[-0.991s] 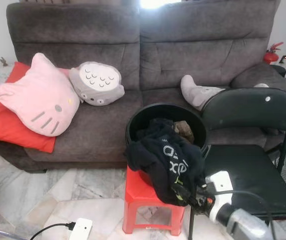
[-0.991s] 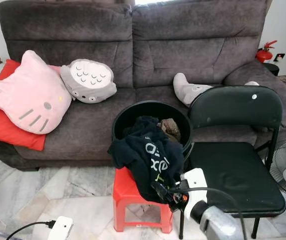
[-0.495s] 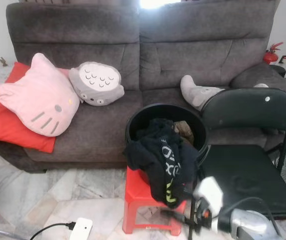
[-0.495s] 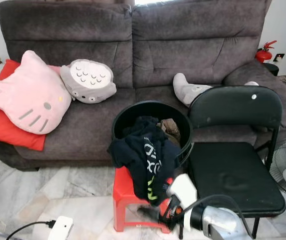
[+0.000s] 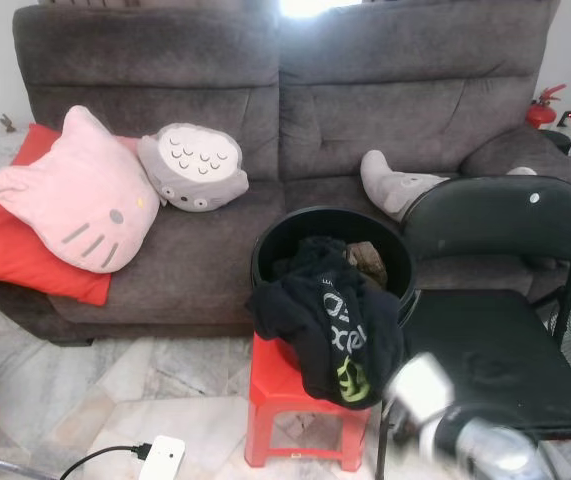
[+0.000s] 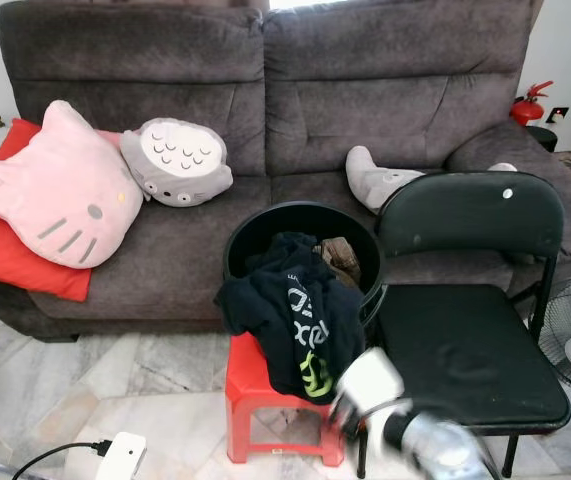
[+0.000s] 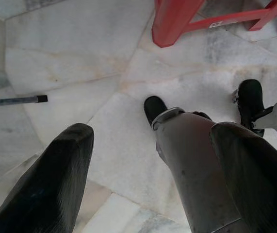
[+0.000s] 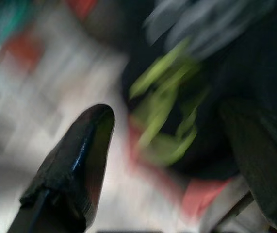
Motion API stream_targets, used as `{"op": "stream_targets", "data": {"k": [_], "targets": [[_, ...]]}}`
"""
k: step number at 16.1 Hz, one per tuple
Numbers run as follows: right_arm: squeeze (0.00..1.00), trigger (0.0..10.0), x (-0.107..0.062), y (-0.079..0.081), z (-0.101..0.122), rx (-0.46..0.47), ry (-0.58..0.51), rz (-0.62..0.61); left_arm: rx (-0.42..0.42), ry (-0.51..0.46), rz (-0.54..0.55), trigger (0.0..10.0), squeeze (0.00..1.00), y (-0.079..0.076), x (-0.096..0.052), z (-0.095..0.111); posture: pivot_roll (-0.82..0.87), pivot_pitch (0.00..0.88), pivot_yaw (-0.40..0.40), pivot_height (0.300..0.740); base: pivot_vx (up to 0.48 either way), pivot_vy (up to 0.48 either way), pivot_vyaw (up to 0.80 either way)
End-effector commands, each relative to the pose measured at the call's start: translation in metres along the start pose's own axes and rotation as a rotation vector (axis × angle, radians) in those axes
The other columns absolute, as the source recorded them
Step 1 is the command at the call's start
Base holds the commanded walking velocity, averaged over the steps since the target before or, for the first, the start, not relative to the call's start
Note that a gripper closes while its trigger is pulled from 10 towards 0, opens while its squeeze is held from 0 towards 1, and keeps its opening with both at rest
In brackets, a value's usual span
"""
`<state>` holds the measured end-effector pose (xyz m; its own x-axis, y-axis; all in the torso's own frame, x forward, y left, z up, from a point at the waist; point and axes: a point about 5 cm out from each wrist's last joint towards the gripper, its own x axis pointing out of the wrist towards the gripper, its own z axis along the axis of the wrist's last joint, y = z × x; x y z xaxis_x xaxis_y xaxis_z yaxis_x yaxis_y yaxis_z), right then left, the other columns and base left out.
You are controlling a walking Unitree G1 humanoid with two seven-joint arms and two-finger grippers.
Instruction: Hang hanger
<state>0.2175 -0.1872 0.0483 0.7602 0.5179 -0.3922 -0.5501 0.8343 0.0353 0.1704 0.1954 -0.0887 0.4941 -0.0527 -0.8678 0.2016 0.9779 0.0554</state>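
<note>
We are looking down at a black bucket standing on a small red stool, which we use as our landmark. A dark garment with white and green lettering spills out of the bucket and hangs over its front rim, down across the stool's seat. Behind the stool is a grey sofa with a pink cat cushion and a grey owl cushion on the side to our left. Just beside the stool, to our right, stands a black folding chair.

Our right claw sits low at the stool's front right corner, blurred with motion. In its wrist view its two black fingers stand spread apart with nothing between them, the garment's green print just beyond. Our left claw hangs idle over the marble floor in front of the stool, fingers also spread and holding nothing; one red stool leg lies ahead of it.

We cannot make out a hanger anywhere, nor a rail or hook to hang one on. If a hanger lies in the bucket or inside the garment, it is hidden. We judge the task barely begun: nothing is gripped, the garment rests on the bucket, and finding, lifting and hanging the hanger all remain.
</note>
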Motion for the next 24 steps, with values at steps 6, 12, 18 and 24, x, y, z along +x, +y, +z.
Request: {"op": "stream_targets", "data": {"k": [6,12,18,24], "targets": [[0.00,10.0,-0.031,-0.007,0.046,0.347,-0.472,-0.286,0.038,0.008,0.018,10.0,0.00,0.005,-0.001,-0.001,-0.09,0.000,0.035,0.740,0.000,0.000,0.00],[0.00,10.0,-0.032,-0.058,0.012,0.650,-0.411,-0.761,0.037,0.006,0.020,10.0,0.00,0.005,-0.001,-0.001,-0.09,0.000,0.033,0.740,0.000,0.000,0.00],[0.00,10.0,-0.001,-0.050,0.007,0.515,-0.240,-0.686,0.032,0.006,0.016,10.0,0.00,0.004,-0.001,-0.001,-0.08,0.000,0.030,0.740,0.000,0.000,0.00],[0.00,10.0,0.017,-0.038,0.014,0.450,-0.217,-0.511,0.030,0.009,0.019,10.0,0.00,0.004,-0.001,-0.002,-0.07,0.000,0.030,0.740,0.000,0.000,0.00]]}}
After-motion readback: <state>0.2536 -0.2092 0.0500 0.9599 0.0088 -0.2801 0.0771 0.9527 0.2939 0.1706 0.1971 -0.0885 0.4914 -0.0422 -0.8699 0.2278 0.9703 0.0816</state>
